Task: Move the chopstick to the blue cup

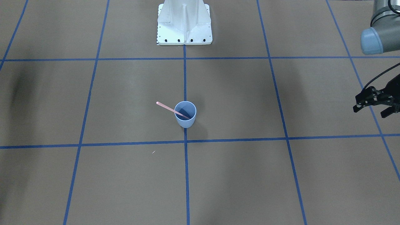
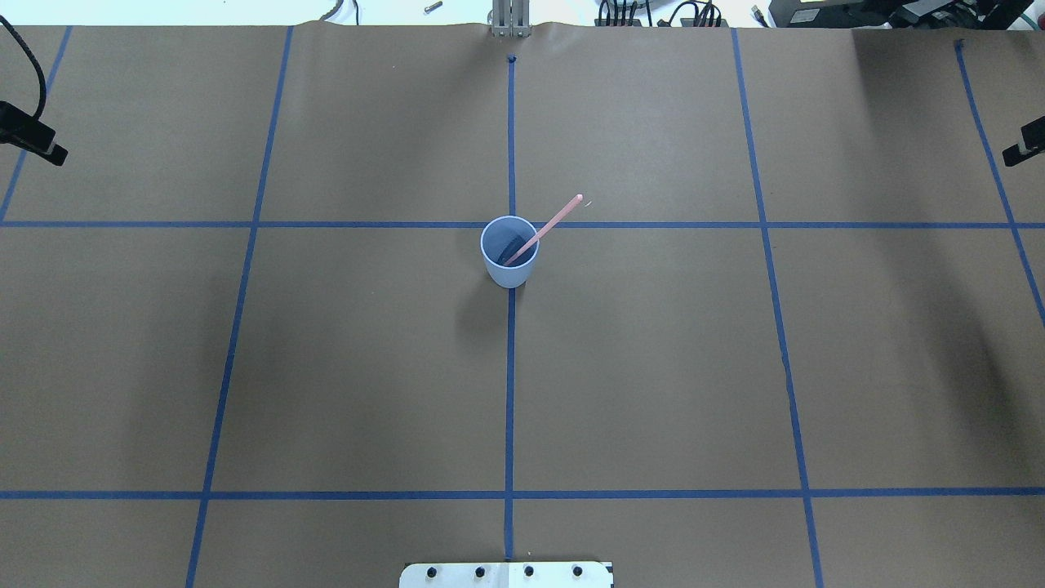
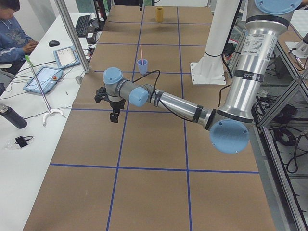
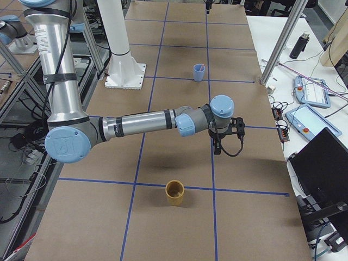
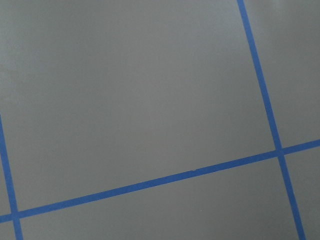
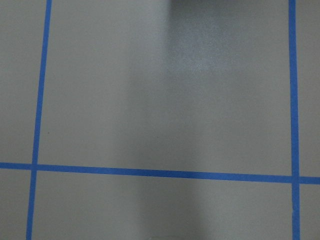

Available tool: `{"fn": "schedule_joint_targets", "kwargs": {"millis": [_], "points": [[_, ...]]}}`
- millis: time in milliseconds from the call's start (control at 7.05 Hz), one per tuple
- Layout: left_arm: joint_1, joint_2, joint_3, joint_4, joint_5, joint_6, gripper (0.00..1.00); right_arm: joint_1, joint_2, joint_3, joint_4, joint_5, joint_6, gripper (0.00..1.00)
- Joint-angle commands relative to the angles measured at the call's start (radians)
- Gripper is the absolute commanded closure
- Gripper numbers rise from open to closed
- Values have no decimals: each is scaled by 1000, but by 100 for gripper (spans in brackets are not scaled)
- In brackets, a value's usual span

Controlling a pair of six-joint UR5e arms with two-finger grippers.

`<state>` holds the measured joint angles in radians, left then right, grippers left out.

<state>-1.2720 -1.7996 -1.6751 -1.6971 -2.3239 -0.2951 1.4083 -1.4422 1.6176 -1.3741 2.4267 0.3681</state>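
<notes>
The blue cup (image 1: 185, 120) stands upright at the middle of the table, on the centre tape line; it also shows in the overhead view (image 2: 510, 268). One pale pink chopstick (image 1: 167, 107) leans inside it, its upper end sticking out over the rim toward the robot's right (image 2: 562, 216). My left gripper (image 1: 371, 110) hovers far off at the table's left end, its fingers spread open and empty. My right gripper (image 4: 227, 142) is at the table's opposite end, far from the cup; it is open. Both wrist views show only bare table.
A tan cup (image 4: 174, 192) stands near the table's right end, also seen in the exterior left view (image 3: 159, 14). The robot's white base (image 1: 184, 23) is behind the blue cup. Blue tape lines grid the brown table. An operator (image 3: 14, 36) sits at the side bench.
</notes>
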Motion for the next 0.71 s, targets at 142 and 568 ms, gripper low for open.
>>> {"fn": "schedule_joint_targets", "kwargs": {"millis": [142, 568], "points": [[0, 3, -3, -3, 0, 1, 2, 0, -3, 4, 1, -1, 2, 0], [0, 3, -9, -3, -2, -1, 2, 0, -4, 4, 3, -1, 2, 0]]}}
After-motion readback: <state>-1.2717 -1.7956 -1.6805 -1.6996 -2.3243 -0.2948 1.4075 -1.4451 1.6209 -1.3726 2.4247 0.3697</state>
